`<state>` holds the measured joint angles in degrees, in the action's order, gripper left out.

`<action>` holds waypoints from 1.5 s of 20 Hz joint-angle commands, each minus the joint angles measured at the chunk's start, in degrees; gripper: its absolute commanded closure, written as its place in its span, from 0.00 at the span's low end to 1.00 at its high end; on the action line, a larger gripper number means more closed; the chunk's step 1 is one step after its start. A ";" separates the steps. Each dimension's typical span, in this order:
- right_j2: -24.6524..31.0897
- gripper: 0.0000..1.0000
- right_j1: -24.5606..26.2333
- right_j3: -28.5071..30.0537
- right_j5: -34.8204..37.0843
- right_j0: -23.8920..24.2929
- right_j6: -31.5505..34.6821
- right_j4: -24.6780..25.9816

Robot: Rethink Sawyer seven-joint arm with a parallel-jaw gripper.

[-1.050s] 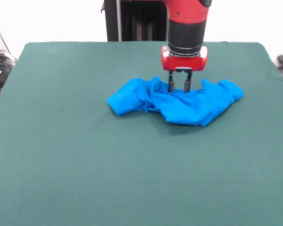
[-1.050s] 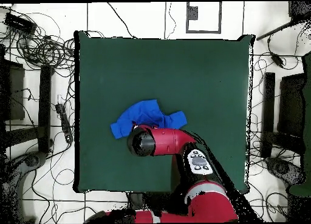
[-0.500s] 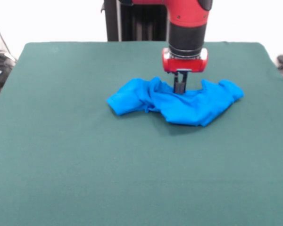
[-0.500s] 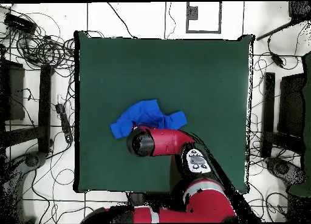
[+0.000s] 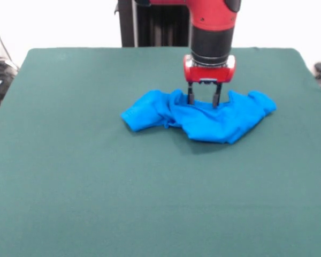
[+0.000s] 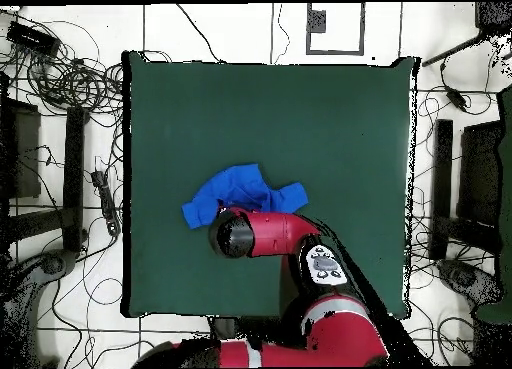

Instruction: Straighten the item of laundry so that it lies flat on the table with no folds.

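The gripper [image 5: 203, 100] is standing released, fingers spread, tips touching the crumpled blue T-shirt [image 5: 203, 119] bunching beneath it on the table [image 5: 96, 187]; no print is showing.

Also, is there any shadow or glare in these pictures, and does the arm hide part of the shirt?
Front view: even light, no glare, a soft shadow on the table under the shirt; the open gripper is sharp. Overhead view: the arm covers the shirt's edge nearest the robot.
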<state>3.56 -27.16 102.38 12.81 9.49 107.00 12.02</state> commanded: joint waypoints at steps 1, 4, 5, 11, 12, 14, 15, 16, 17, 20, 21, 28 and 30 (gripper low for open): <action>1.87 0.00 1.18 -3.55 -0.65 -1.71 7.94 -2.07; 3.98 0.00 3.20 -4.35 -2.48 0.02 7.30 -1.93; 3.94 0.00 3.65 -4.92 -2.71 -0.03 7.28 -1.93; 4.68 0.00 5.66 -7.28 -3.22 0.48 6.97 -2.01; 4.80 0.00 6.32 -7.83 -3.65 0.54 7.05 -2.05; 5.17 0.00 7.82 -9.34 -4.37 0.69 6.76 -1.99; 5.36 0.00 8.58 -10.10 -4.73 0.77 6.62 -1.95; 5.42 0.00 9.23 -10.58 -5.05 0.78 6.58 -1.93; 5.32 0.00 9.49 -10.78 -5.34 0.71 6.65 -1.90; 4.17 1.00 9.40 -10.77 -5.22 0.22 7.83 -2.60; 4.08 1.00 9.24 -10.91 -4.74 0.15 7.56 -2.50; 5.27 1.00 8.32 -10.16 -3.32 0.75 6.55 -2.29; 5.47 1.00 8.12 -9.97 -3.27 0.81 6.52 -2.29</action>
<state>2.68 -24.88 99.36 13.09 10.22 107.00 12.04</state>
